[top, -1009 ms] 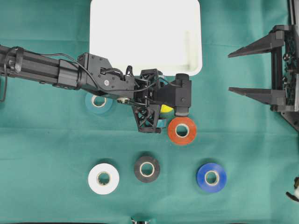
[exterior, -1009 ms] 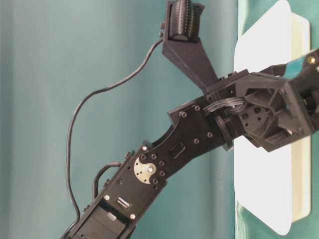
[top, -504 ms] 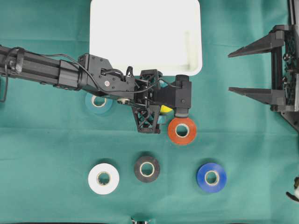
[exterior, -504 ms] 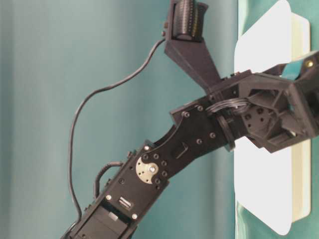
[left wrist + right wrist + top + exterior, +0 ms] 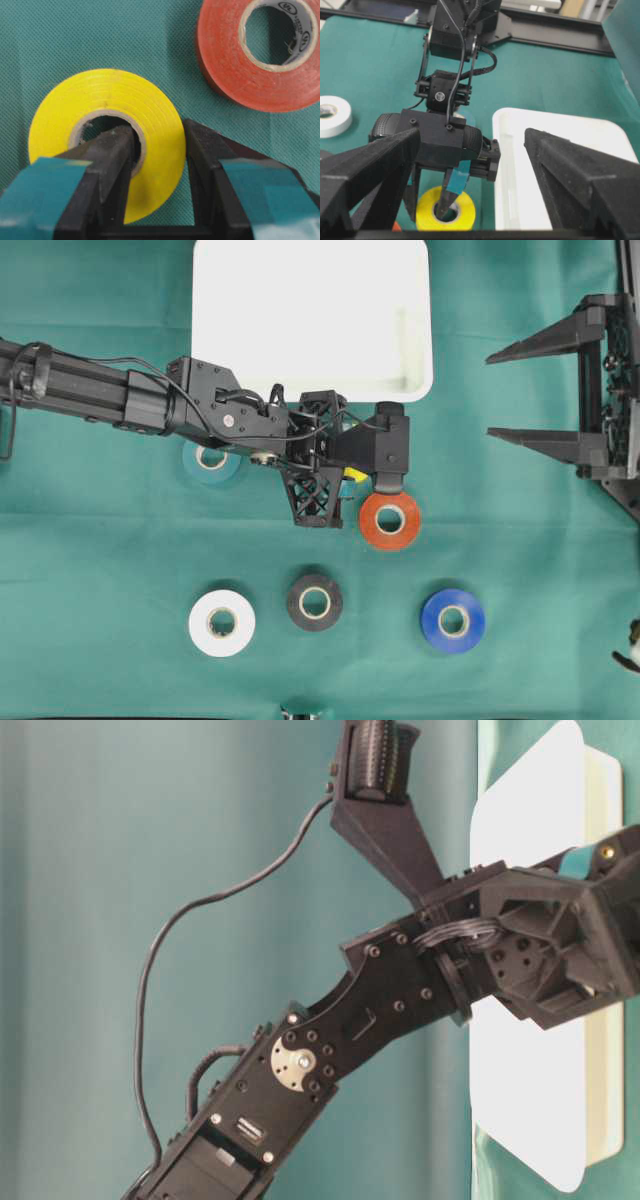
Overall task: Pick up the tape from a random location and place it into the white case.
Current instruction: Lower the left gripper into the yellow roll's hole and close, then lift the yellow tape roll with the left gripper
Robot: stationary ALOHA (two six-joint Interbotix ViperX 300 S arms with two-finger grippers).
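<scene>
the yellow tape roll (image 5: 107, 135) lies flat on the green bench (image 5: 120, 540), just below the lower edge of the white case (image 5: 312, 315) in the overhead view, mostly hidden under the left arm. the left tool (image 5: 155, 165) is clenched on it: one finger (image 5: 112, 160) sits inside the roll's hole and the other presses the outer side, so the roll's wall is pinched between them. the red tape roll (image 5: 390, 520) lies just beside it, to the lower right in the overhead view, not touching. a teal roll (image 5: 211, 458) peeks out under the arm at centre left. a white roll (image 5: 221, 623), a black roll (image 5: 315, 602) and a blue roll (image 5: 453, 620) lie in a row lower down. the right tool (image 5: 535, 390) stays wide apart at the right edge, grasping nothing.
</scene>
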